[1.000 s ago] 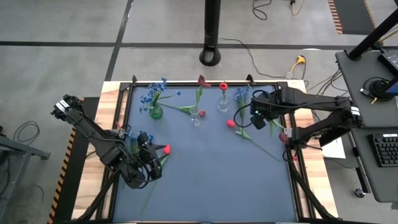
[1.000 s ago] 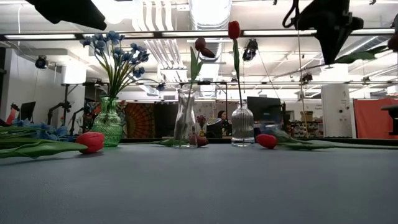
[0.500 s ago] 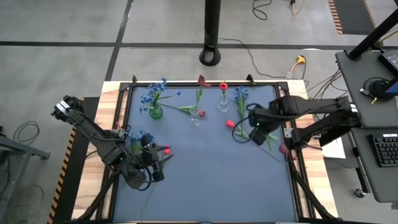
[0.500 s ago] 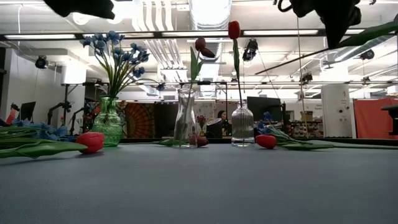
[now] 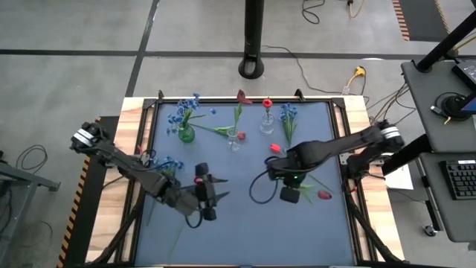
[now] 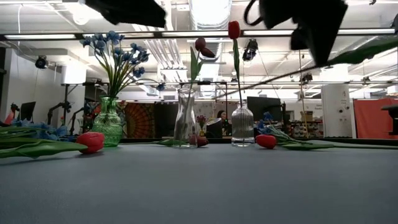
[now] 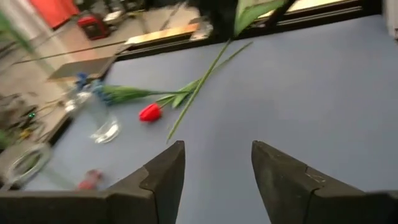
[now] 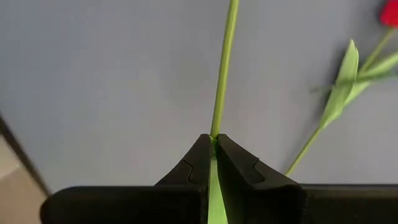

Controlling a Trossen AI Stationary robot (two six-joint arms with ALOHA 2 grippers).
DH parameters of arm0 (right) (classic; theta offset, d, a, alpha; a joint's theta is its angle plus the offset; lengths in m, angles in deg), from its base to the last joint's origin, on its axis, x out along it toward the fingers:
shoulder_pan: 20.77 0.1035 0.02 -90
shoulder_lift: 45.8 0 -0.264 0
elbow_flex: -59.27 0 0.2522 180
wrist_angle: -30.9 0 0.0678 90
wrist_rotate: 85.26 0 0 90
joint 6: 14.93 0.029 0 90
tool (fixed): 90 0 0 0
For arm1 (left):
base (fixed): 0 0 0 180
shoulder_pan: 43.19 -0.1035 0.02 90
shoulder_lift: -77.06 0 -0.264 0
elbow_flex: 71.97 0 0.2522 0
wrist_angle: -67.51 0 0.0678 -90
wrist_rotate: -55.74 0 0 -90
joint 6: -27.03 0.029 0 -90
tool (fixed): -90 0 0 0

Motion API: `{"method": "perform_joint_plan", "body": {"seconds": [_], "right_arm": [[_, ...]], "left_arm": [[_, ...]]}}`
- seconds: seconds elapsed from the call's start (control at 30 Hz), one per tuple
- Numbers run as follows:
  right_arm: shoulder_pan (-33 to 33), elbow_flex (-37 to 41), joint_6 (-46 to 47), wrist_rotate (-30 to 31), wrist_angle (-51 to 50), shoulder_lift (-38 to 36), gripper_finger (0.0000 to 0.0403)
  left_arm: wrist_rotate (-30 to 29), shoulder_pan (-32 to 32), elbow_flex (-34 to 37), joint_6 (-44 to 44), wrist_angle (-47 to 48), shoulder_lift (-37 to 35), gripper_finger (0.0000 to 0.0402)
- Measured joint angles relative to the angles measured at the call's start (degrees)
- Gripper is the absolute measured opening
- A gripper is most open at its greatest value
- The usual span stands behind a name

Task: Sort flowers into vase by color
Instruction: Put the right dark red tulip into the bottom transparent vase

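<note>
The right claw (image 8: pixel 213 146), pinching a red tulip's stem (image 8: pixel 224 68), has swung from the back vases to mid-desk (image 5: pixel 245 223), lowering the flower but keeping it clear of the table. The left claw (image 7: pixel 214 168), now spread and empty, has moved inward. The red-flower vase (image 5: pixel 267 123) waits at the back.
</note>
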Motion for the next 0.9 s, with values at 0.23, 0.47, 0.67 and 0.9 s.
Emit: {"method": "perform_joint_plan", "body": {"seconds": [0.23,0.47,0.67,0.9], "right_arm": [[0.0,-8.4,-8.4,0.3,0.1,8.5,0.0013],[0.0,-17.0,-14.0,3.3,0.2,12.5,0.0013],[0.0,-21.3,-16.4,3.3,0.0,14.0,0.0013],[0.0,-22.1,-17.0,3.4,0.1,14.2,0.0013]], "left_arm": [[5.1,-5.0,0.0,4.9,-6.5,5.5,0.0197],[9.6,-7.8,0.0,4.9,-9.5,10.4,0.0197],[9.4,-8.1,0.0,4.7,-9.8,11.0,0.0195],[9.1,-8.1,0.0,4.7,-9.8,11.0,0.0138]]}}
